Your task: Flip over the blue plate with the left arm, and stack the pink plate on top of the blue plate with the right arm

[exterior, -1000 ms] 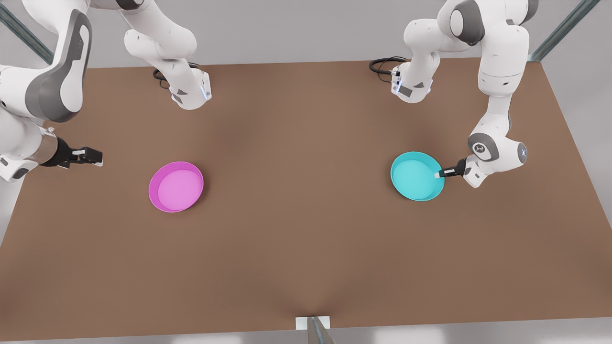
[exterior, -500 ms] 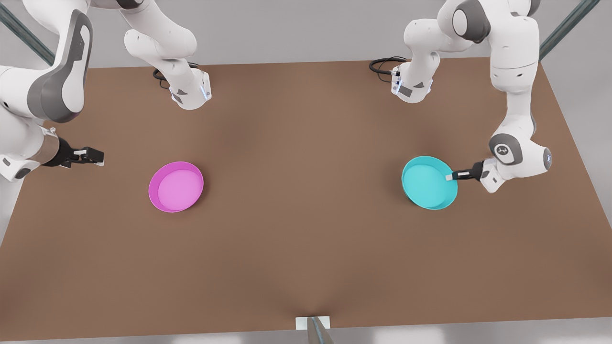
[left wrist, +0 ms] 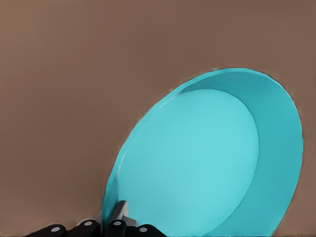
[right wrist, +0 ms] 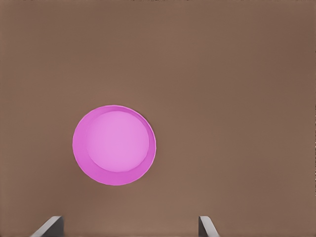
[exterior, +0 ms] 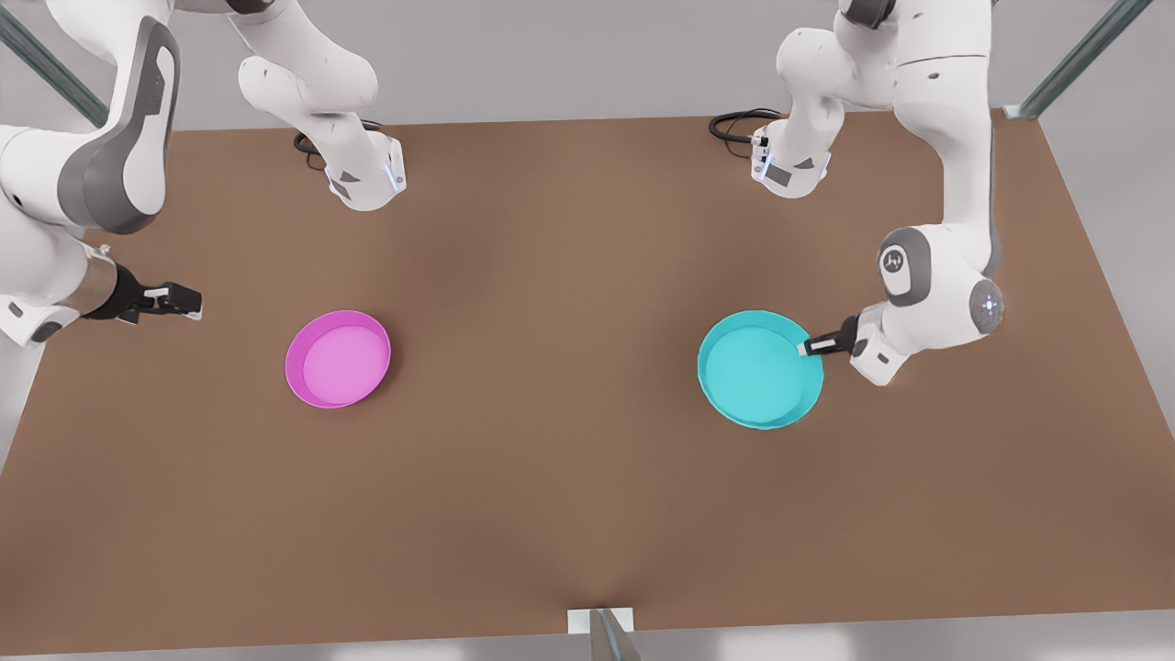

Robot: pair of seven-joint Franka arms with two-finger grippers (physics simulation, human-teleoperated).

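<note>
The blue plate (exterior: 757, 369) is on the front view's right, rim up, its cyan inside showing. My left gripper (exterior: 812, 347) is shut on its rim at the edge nearest the arm; the left wrist view shows the plate (left wrist: 207, 158) tilted, with the gripper (left wrist: 111, 222) pinching its rim. The pink plate (exterior: 338, 358) lies rim up on the table at the front view's left. My right gripper (exterior: 184, 301) waits beside and apart from it, farther left. In the right wrist view it (right wrist: 128, 227) stands open, with the pink plate (right wrist: 114, 144) ahead of it.
The brown table (exterior: 551, 477) carries both arm bases (exterior: 367, 179) (exterior: 789, 165) with black cables along its far edge. A small metal bracket (exterior: 601, 624) sits at the middle of the near edge. Metal frame struts (exterior: 1074, 55) cross the far corners.
The left gripper carried the blue plate first slightly toward the front view's right, then back left and nearer the camera. The right gripper and the pink plate hardly moved.
</note>
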